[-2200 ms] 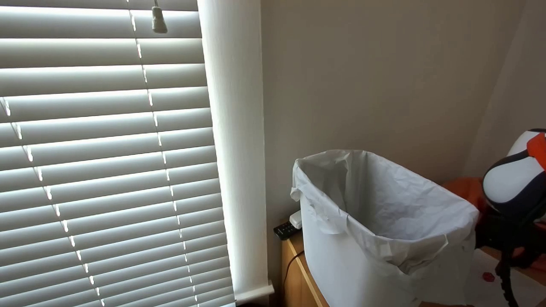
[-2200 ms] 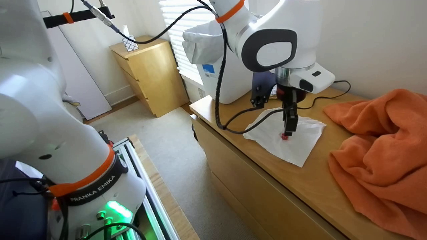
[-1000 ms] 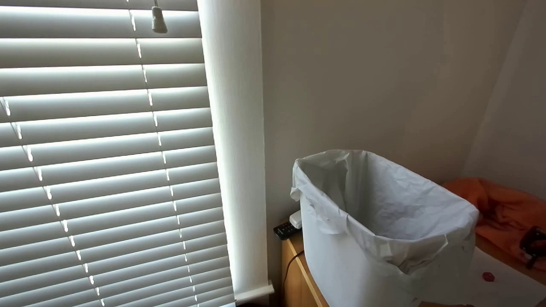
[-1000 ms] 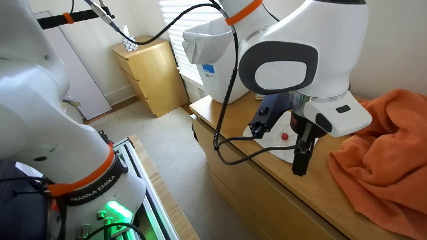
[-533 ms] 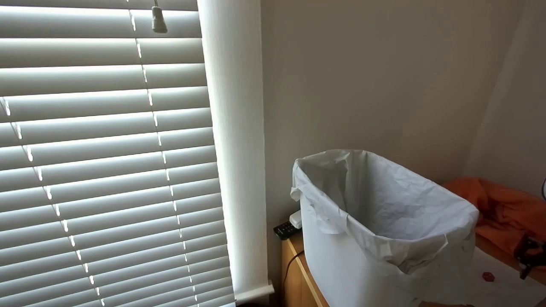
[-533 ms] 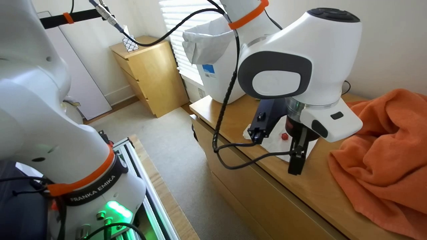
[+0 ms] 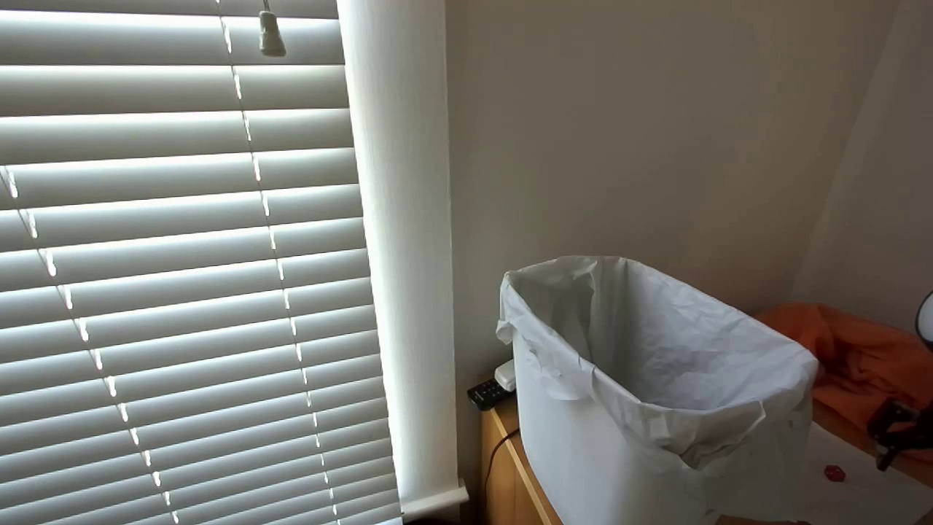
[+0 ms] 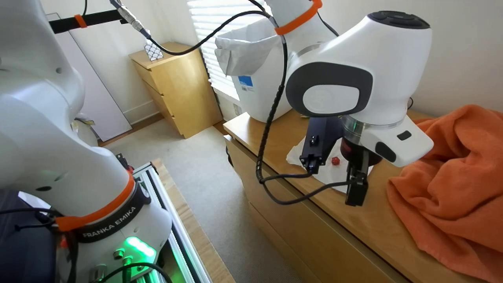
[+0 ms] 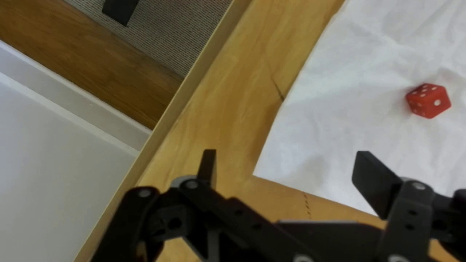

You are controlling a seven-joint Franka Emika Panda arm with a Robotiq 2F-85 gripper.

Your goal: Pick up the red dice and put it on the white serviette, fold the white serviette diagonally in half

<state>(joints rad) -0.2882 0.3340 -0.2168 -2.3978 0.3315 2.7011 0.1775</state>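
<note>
Diagonal fold: judged the step in hand; the small red cubic dice with white pips (image 9: 428,100) already sits on the thin white creased serviette (image 9: 327,127), so placing reads as done, folding as not yet made.
Serviette corner (image 9: 267,169): judged the next target; the black 2-fingered gripper (image 9: 286,163) should come down astride it, pinch the sheet alone, lift, then carry it over the dice toward the opposite corner, gently, lest the sheet drag.
Red dice: 1 item, lying inside the serviette's edges; 3 faces showing in the wrist view; on the sheet in both exterior views.
Dice to gripper: well apart; in the wrist view, higher in the picture and to the right of the finger gap; in an exterior view, nearer the white lined bin (image 8: 259,100) than the fingertips (image 8: 356,197) are.
Gripper: fingers (image 9: 375,182) spread wide, gripping nothing; the corner shows in the gap; height over the sheet hard to judge.
Pale wooden drawer-unit top (image 8: 385,236): bears the serviette, spread out, no fold seen in the visible part.
Heaped orange cloth (image 8: 456,188): same top, near the serviette.
</note>
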